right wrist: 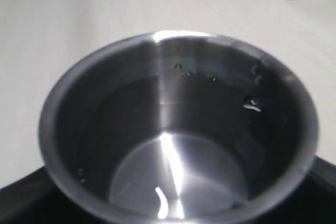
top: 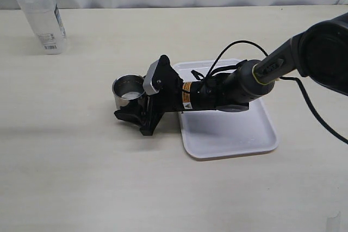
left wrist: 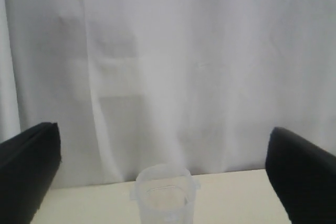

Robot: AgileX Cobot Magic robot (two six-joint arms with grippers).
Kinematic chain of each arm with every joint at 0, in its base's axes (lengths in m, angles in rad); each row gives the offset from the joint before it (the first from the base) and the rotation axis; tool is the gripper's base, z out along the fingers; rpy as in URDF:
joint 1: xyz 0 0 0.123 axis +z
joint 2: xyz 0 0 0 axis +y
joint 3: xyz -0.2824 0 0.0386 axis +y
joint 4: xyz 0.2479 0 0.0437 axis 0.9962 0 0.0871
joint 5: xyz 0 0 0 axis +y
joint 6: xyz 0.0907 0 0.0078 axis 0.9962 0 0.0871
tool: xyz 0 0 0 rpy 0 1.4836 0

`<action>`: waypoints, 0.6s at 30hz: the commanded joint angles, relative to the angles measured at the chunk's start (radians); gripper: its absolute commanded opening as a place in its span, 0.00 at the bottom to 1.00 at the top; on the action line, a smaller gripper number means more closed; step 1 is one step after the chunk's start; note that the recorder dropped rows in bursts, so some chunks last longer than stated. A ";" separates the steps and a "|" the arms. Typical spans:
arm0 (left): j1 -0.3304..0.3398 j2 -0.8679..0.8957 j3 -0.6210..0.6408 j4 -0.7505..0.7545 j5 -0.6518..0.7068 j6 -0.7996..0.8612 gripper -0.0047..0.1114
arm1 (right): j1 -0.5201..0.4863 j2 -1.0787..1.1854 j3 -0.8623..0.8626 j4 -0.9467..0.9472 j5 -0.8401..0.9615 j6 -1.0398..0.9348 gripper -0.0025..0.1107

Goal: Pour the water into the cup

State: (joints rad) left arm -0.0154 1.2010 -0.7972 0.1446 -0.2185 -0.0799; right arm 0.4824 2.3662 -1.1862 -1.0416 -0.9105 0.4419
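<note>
Now the right gripper (top: 132, 110) clasps the small dull-grey stainless-steel cup (top: 128, 88), which stands upright centre-left in the exterior view, just left of the white plastic tray (top: 244, 139). Clear water (right wrist: 173, 182) glints inside. The left gripper (left wrist: 165, 177) gapes wide, facing a translucent plastic container (left wrist: 164, 200).

No wording could be read. The plastic container (top: 39, 17) carried a label (top: 54, 31) with a barcode, its print too small to make out, and the right arm (top: 217, 91) bore a small yellow warning sticker (top: 186, 100).
</note>
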 commanded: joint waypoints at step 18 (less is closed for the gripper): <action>-0.008 -0.411 0.210 -0.008 0.020 -0.032 0.95 | -0.006 -0.002 0.000 -0.017 0.024 -0.005 0.06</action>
State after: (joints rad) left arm -0.0154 0.8314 -0.6061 0.1424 -0.2120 -0.1036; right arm 0.4824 2.3662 -1.1862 -1.0416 -0.9105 0.4419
